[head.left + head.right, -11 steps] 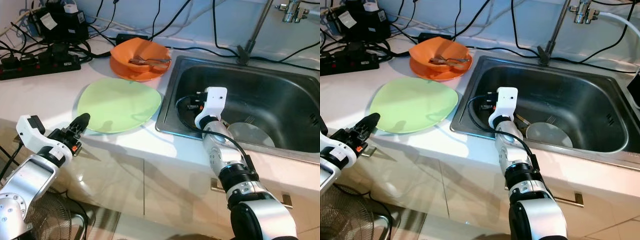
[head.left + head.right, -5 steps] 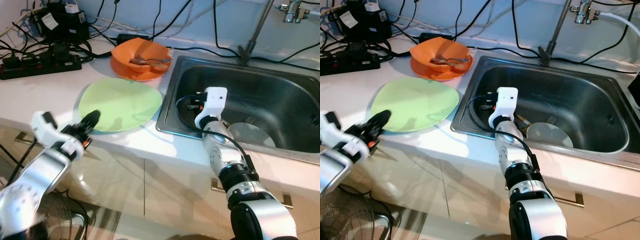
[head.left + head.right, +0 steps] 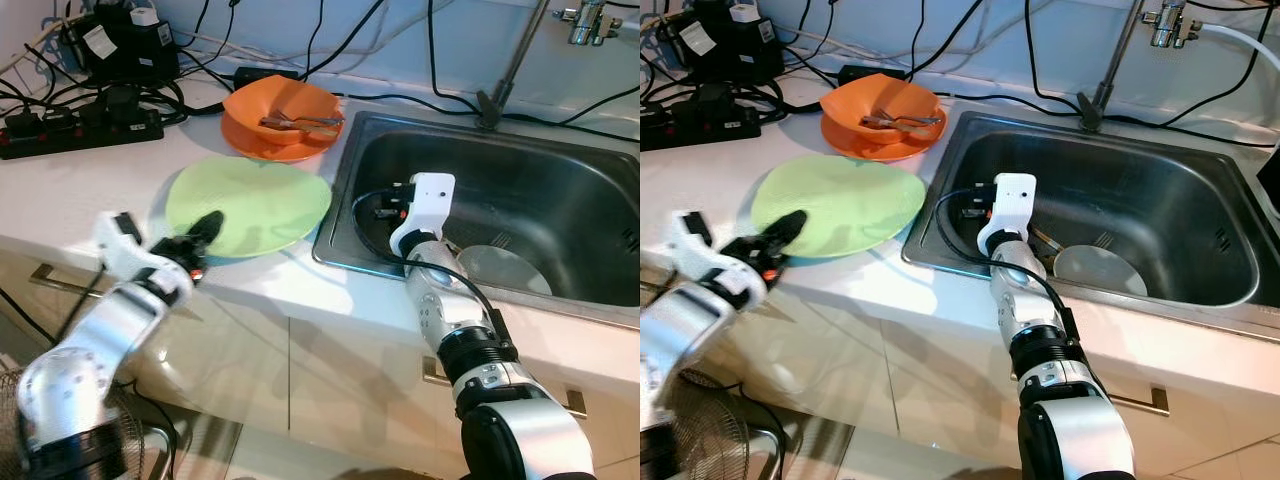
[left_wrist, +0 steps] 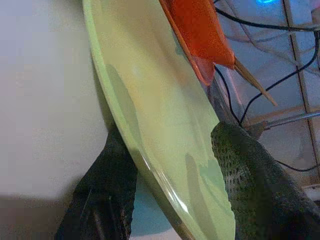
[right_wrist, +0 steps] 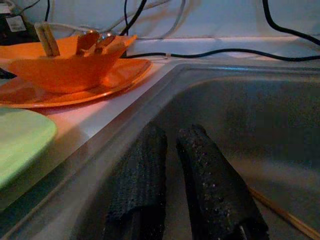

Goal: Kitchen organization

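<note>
My left gripper (image 3: 207, 226) has its two black fingers (image 4: 107, 200) spread around the near rim of the round pale-green plate (image 3: 250, 205), one below the edge and one above it, the rim sitting between them; I cannot tell whether they are pressing on it. The plate lies on the white countertop (image 3: 80, 180), its far side towards twelve o'clock nearly touching the orange bowl (image 3: 281, 113), which stands on a matching orange plate (image 3: 262, 150) and holds a few utensils (image 3: 298, 123). Off at about ten o'clock from the green plate a black power strip (image 3: 70, 130) and a tangle of black cables (image 3: 110, 95) crowd the back of the counter. At three o'clock from the plate is the stainless steel sink (image 3: 560, 215), and my right gripper (image 5: 172, 180) hangs inside its near-left corner, its fingers drawn close together with only a narrow gap and nothing between them. A round white dish (image 3: 508, 270) lies on the sink floor beside my right arm (image 3: 450, 310).
</note>
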Robot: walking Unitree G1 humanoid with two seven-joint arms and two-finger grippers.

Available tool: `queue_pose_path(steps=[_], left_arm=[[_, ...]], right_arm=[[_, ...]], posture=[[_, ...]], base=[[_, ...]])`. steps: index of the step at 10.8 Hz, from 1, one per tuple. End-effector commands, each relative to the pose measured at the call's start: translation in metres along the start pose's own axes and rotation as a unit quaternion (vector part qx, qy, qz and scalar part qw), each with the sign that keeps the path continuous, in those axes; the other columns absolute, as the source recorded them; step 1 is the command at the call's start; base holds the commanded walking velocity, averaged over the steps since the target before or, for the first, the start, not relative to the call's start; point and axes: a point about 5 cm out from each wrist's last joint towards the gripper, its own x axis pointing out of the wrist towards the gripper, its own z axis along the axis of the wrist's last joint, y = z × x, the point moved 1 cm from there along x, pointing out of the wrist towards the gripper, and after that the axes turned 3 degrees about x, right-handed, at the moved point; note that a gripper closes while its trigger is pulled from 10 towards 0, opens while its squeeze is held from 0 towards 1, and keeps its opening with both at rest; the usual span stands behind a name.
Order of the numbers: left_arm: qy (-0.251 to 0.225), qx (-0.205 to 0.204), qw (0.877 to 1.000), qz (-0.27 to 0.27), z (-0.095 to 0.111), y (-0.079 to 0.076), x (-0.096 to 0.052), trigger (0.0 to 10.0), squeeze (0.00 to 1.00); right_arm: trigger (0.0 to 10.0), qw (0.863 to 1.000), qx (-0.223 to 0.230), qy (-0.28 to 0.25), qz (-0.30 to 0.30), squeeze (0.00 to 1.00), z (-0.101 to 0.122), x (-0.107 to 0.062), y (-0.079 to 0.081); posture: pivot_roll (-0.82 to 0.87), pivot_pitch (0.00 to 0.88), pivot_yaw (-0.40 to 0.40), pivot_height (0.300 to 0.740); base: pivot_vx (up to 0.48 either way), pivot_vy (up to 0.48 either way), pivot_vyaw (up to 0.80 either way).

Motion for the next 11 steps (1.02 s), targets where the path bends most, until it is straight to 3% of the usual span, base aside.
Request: queue_pose_path(steps=[1, 2, 3, 5, 11], left_arm=[[-0.003, 0.005, 1.0, -0.003, 0.0013, -0.0072, 0.0048, 10.0, 0.0], [0.0, 0.002, 1.0, 0.001, -0.0014, -0.0069, 0.0079, 9.6, 0.0], [0.001, -0.001, 1.0, 0.011, -0.0041, -0.005, 0.0098, 0.0, 0.0], [-0.003, -0.007, 1.0, 0.031, -0.0047, 0.0009, 0.0121, 0.0, 0.0], [-0.01, -0.011, 0.999, 0.03, -0.0062, -0.0007, 0.0109, 0.0, 0.0]], right_arm=[[10.0, 1.0, -0.004, 0.006, -0.006, 0.0, -0.0029, -0.0026, -0.0044], [10.0, 1.0, -0.004, 0.006, -0.005, 0.0, -0.0029, -0.0026, -0.004], [10.0, 1.0, -0.004, 0.006, -0.005, 0.0, -0.0029, -0.0026, -0.0037], [10.0, 1.0, -0.004, 0.007, -0.004, 0.0, -0.0026, -0.0023, -0.0032], [10.0, 1.0, -0.003, 0.009, -0.005, 0.0, -0.0026, -0.0019, -0.004]], posture=[[0.28, 0.067, -0.03, 0.74], [0.28, 0.064, -0.028, 0.74], [0.28, 0.062, -0.027, 0.74], [0.28, 0.064, -0.028, 0.74], [0.28, 0.074, -0.031, 0.74]], base=[[0.0, 0.0, 0.0], [0.0, 0.0, 0.0], [0.0, 0.0, 0.0], [0.0, 0.0, 0.0], [0.0, 0.0, 0.0]])
